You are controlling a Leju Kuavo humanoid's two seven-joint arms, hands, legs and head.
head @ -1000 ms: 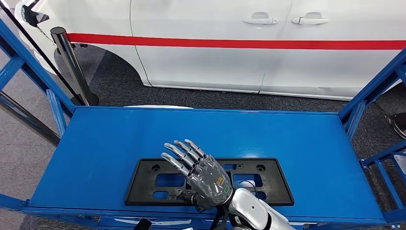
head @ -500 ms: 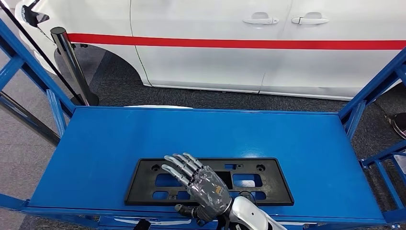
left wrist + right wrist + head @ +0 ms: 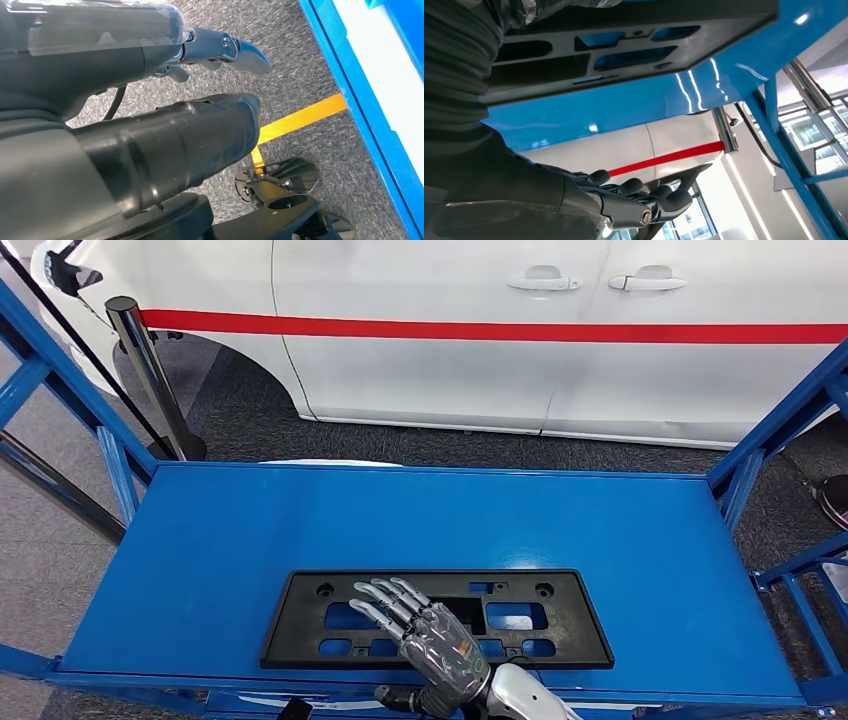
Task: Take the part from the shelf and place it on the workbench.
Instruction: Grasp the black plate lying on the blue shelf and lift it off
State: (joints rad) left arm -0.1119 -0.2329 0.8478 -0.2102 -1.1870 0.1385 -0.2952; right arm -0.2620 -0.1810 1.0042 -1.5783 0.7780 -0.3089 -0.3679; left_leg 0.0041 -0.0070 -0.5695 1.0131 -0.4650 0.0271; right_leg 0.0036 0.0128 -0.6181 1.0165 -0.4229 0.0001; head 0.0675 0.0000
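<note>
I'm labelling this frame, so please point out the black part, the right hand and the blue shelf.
black part point(image 3: 560, 640): head view, its right end.
right hand point(image 3: 440, 645): head view, back of the hand.
blue shelf point(image 3: 400, 515): head view, bare top surface.

I have drawn the right hand point(image 3: 440, 648) back toward the shelf's near edge; its spread fingers now cover less of the black part point(image 3: 300, 625).

A white car point(image 3: 560, 330) (red stripe) stands on grey carpet point(image 3: 250, 410).
</note>
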